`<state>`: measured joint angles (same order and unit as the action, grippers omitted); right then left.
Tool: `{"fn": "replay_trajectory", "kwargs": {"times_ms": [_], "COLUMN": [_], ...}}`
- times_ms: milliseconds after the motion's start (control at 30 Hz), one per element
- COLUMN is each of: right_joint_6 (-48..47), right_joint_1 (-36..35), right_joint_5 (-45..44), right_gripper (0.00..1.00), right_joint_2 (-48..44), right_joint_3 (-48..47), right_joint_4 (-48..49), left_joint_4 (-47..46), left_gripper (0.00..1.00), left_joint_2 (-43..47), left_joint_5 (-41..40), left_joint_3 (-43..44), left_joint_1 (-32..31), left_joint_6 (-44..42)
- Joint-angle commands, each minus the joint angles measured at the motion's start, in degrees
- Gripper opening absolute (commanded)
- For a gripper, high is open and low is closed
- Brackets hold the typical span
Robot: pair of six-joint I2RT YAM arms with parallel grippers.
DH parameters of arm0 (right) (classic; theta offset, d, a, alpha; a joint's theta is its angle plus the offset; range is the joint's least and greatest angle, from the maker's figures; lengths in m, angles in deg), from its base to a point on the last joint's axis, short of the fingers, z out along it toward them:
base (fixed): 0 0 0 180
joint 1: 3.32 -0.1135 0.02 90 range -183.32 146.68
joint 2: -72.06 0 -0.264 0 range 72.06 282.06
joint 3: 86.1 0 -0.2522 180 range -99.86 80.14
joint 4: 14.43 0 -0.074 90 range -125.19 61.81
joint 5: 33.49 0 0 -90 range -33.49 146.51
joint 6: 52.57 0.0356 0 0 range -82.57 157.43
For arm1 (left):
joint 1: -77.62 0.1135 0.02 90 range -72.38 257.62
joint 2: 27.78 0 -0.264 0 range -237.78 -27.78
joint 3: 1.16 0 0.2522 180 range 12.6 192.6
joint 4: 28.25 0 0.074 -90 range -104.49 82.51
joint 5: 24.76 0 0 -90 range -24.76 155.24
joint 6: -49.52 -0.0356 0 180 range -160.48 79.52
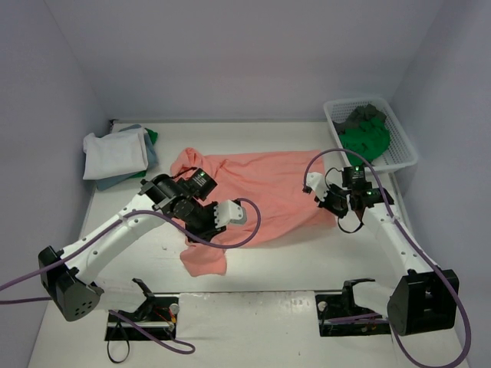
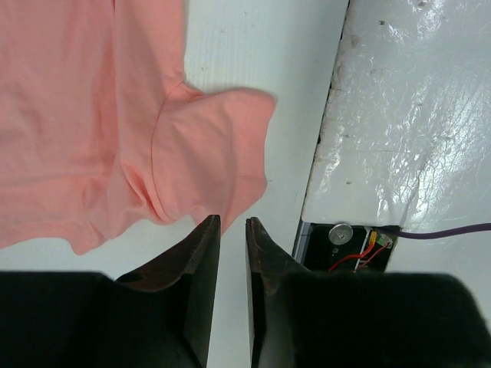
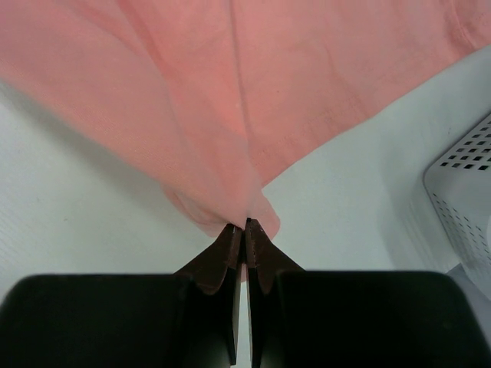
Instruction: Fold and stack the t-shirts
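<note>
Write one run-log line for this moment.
pink t-shirt: unfolded | left end effector: open, empty | right end effector: shut on its edge | folded t-shirts: far left

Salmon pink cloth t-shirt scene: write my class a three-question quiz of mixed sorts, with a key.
1. True or false: the right end effector is shut on the edge of the salmon pink cloth t-shirt.
2. The white plastic mesh basket holds: A green and dark grey cloth; B white cloth; C nothing.
3. Fill in: the left end effector stands slightly ____, gripping nothing.
Key: 1 true; 2 A; 3 open.
</note>
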<state>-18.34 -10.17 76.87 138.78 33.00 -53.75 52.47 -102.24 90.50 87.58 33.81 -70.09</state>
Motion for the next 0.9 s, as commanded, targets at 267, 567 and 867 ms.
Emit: {"fn": "replay_trajectory", "kwargs": {"times_ms": [267,567,867], "right_joint_6": [-0.74,-0.74,-1.27], "right_joint_1": [-0.44,-0.62,-0.53], "right_joint_5": [-0.76,0.12,-0.06], "right_gripper": [0.00,0.00,0.00], "right_joint_2": [-0.63,0.78,2.71], "right_joint_3": [-1.73,-2.61,-3.84], "right_joint_4": [0.34,0.34,0.34], "left_joint_4": [-1.39,-19.81,-26.71], "left_gripper": [0.36,0.53,0.59], "left_joint_2": [-5.70,-4.39,-9.20], "left_joint_5": [1.58,-13.28,-7.51], "left_joint_3": [-8.26,-14.06,-18.47], "left_joint_1": [-4.08,-5.67,-5.76], "left_joint_6": [1.92,4.46,3.86]}}
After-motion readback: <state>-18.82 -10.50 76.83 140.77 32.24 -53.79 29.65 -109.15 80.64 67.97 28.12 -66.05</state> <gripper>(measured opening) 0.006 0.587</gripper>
